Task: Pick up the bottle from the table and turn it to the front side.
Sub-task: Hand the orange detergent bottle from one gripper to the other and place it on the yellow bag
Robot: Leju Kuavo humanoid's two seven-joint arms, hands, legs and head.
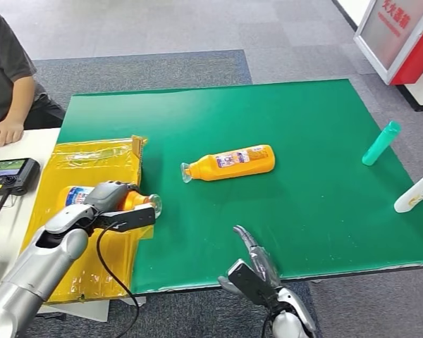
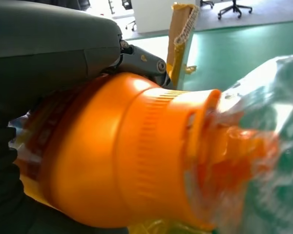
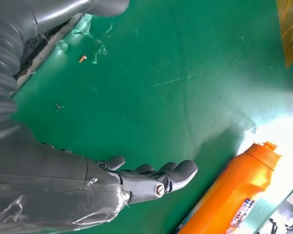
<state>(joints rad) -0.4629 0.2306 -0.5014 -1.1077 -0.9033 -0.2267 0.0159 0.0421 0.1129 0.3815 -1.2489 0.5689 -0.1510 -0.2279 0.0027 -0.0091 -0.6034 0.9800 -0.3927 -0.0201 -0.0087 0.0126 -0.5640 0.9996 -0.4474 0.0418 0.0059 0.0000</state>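
orange bottle [image 1: 140, 200] | clear cap | horizontal | held over yellow bag [image 1: 87, 158]

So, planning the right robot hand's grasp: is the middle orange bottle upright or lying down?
Lying down: the orange bottle rests on its side on the green mat.

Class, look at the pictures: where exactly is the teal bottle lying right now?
In the head view the teal bottle lies at the green mat's far right edge, just beyond the white bottle.
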